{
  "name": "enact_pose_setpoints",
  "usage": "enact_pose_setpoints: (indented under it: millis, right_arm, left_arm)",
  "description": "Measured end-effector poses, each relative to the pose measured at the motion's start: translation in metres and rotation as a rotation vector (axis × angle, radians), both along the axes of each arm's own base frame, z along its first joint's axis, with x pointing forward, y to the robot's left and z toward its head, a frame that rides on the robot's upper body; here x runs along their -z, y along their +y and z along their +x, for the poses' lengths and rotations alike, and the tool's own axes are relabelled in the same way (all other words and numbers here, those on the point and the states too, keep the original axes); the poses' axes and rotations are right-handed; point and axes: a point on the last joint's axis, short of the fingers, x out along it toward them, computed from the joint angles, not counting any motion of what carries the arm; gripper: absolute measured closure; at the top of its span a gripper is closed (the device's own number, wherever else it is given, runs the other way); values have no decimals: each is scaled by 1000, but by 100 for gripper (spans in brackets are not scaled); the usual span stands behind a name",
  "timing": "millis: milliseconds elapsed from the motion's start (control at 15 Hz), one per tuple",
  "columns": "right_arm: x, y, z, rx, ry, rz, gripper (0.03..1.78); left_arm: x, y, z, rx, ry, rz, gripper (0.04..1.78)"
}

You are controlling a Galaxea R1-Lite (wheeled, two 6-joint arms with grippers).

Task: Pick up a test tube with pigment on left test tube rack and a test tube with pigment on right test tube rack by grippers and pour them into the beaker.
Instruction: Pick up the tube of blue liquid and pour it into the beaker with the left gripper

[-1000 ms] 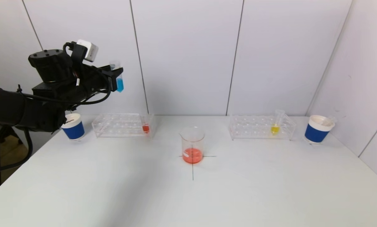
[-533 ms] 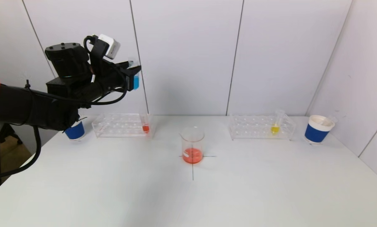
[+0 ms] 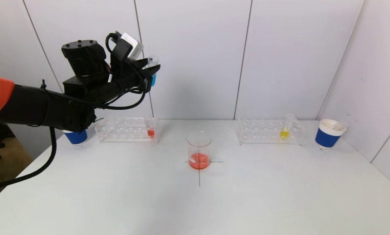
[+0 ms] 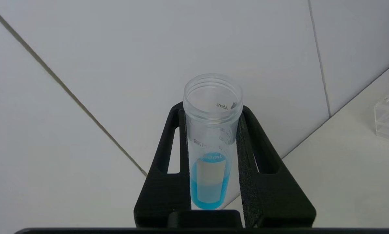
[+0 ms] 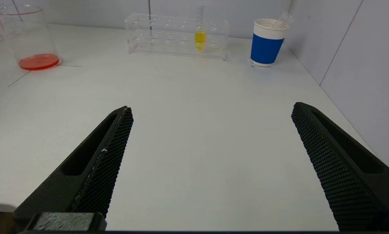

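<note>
Tubes: three with pigment, all clear plastic cylinders with tapered tips. One blue tube (image 3: 153, 77), one red tube (image 3: 150, 130), one yellow tube (image 3: 285, 130).
Blue tube: held high above the table's left half, up over the left rack, near upright; open round mouth with a ribbed rim, printed scale on the wall, blue liquid pooled in the lower part.
Left gripper (image 3: 151, 72): jaws closed on the blue tube, one black textured finger (image 4: 178, 156) pressed to each side of it; a white camera block sits on the wrist.
Red tube: stands in the right end of the left rack (image 3: 126, 130), a little red liquid at its tip.
Yellow tube: stands leaning slightly in the right part of the right rack (image 3: 268, 131), yellow liquid at its tip.
Racks: two, clear acrylic, box-shaped, rows of round holes on top, set along the back of the table either side of the beaker.
Beaker (image 3: 199, 150): one, clear glass, cylindrical with a pouring lip, a shallow layer of orange-red liquid inside; it stands on a black cross mark between the racks, nearer the front.
Right gripper (image 5: 210, 130): low over the table's near right side, jaws spread wide and holding nothing; two black fingers with a fine meshed grip surface.
Cups: two, paper, blue wall with white ribbed rim; left cup (image 3: 76, 136) beside the left rack's outer end, partly behind the arm, right cup (image 3: 328, 133) beside the right rack's outer end.
Table (image 3: 195, 202): one, white, smooth, matte.
Walls: pale panels with thin dark seams.
</note>
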Motion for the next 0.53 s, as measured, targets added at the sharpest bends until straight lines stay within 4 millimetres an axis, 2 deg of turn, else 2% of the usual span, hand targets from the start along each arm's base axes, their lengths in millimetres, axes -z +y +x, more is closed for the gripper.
enact_pose_setpoints:
  millis: [533]
  right_arm:
    - [0,0,0,0,0,0,4]
  left_arm:
    - [14,-18,10,173,-167,181,139]
